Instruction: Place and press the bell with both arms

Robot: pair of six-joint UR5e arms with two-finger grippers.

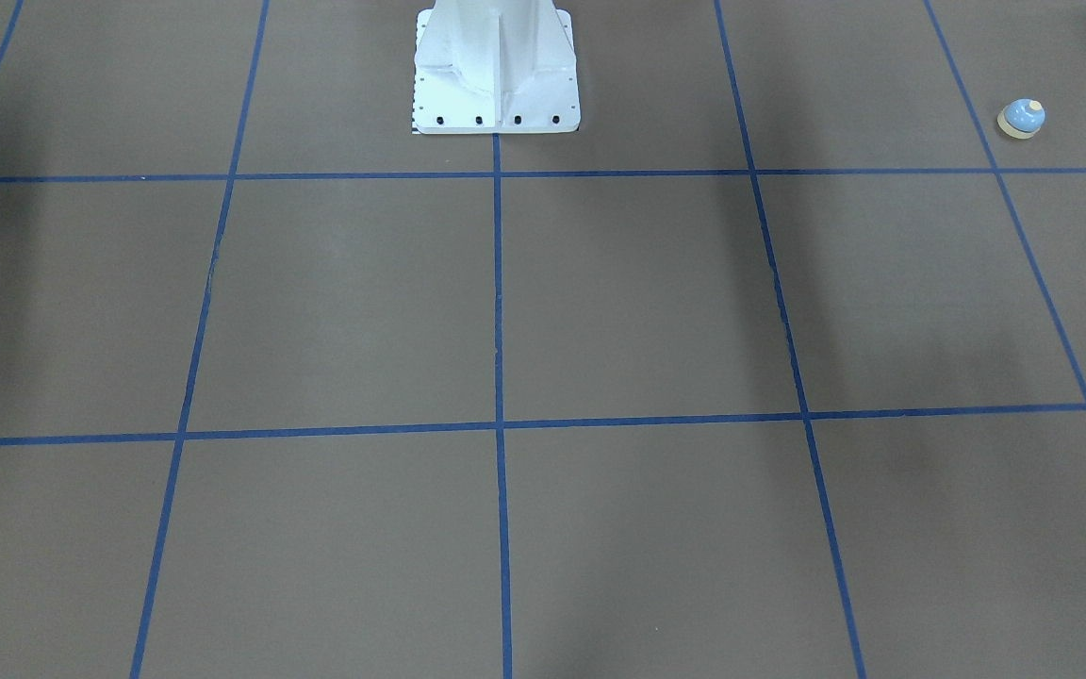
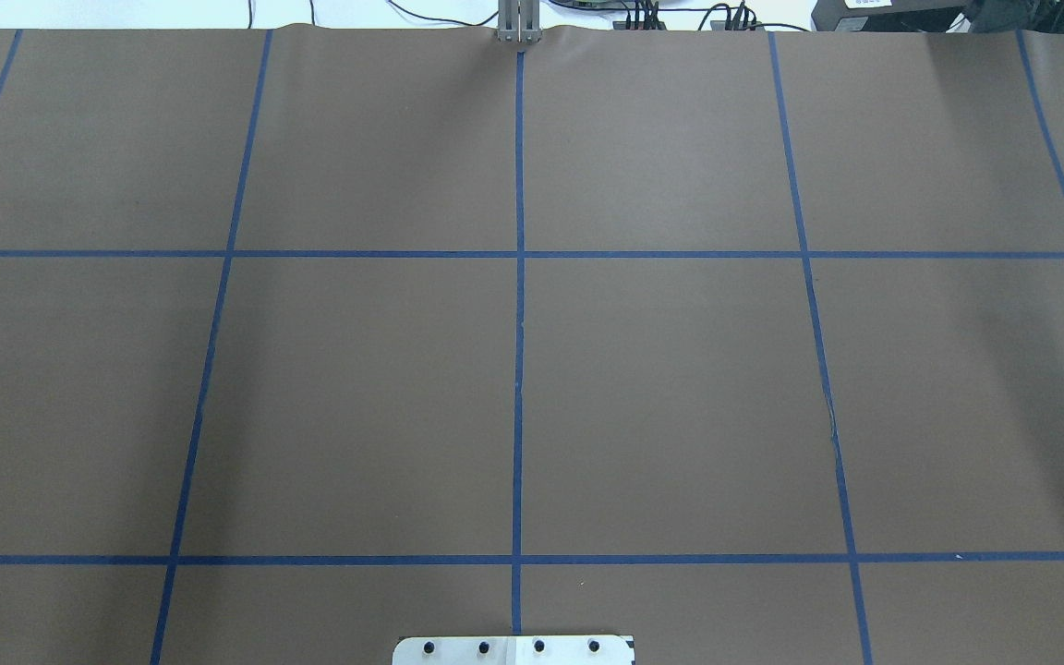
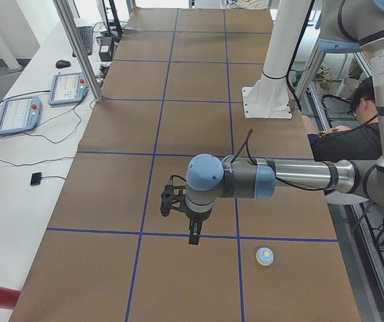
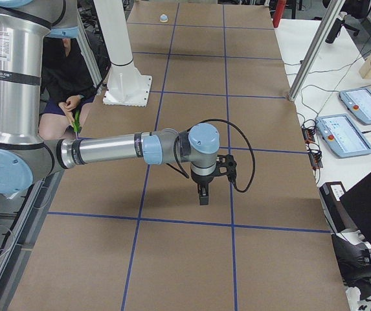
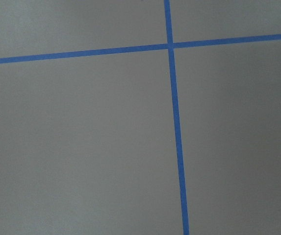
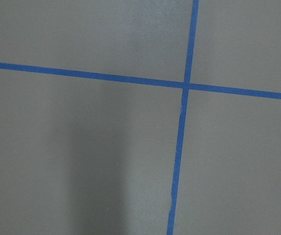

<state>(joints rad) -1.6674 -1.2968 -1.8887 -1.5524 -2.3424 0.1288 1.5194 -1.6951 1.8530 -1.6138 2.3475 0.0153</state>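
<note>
The bell sits at the table's left end, on the robot's side. Risk: 2 arms converging on 1 small bell could clash, and an off-centre grasp could skid or tip it. The left gripper hangs near the bell, touching nothing. The right gripper, well apart, does likewise. Whether either one's fingers are apart or together, I cannot tell.

You've got the bell: light-blue dome w/ cream button & base ring, upright on the table, far out on robot's left side, nothing touching it. Left arm stretches level above the table, wrist down, near the bell but apart. Right arm is in the same pose, well apart.
</note>
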